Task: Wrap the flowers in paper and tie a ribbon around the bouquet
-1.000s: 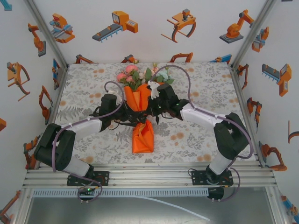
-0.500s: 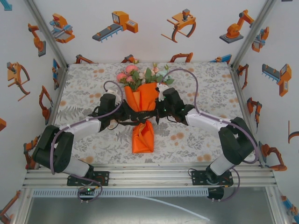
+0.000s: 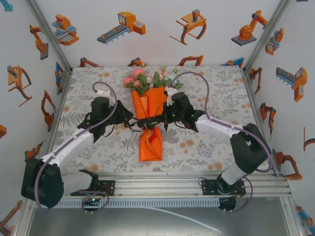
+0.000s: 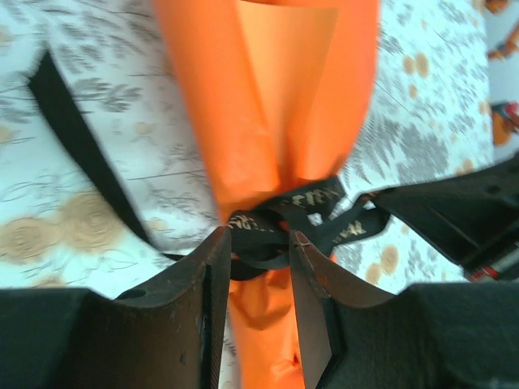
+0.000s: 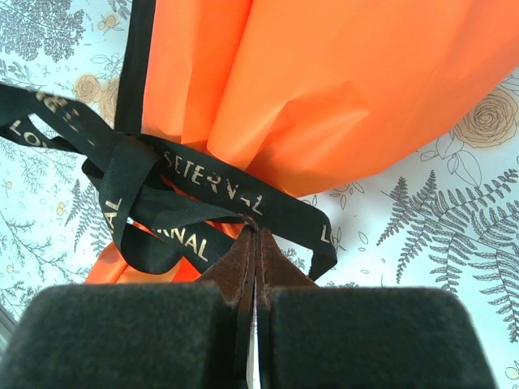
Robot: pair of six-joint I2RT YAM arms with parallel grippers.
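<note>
The bouquet (image 3: 150,115) lies mid-table (image 3: 211,142), flowers (image 3: 142,81) toward the far edge, the paper (image 3: 151,145) cone cinched at its waist by the knotted ribbon (image 5: 211,190). The right jaws are clenched on a ribbon strand beside the knot. The left jaws stand parted with the knot beyond their tips. A loose ribbon tail lies on the table beside the paper
</note>
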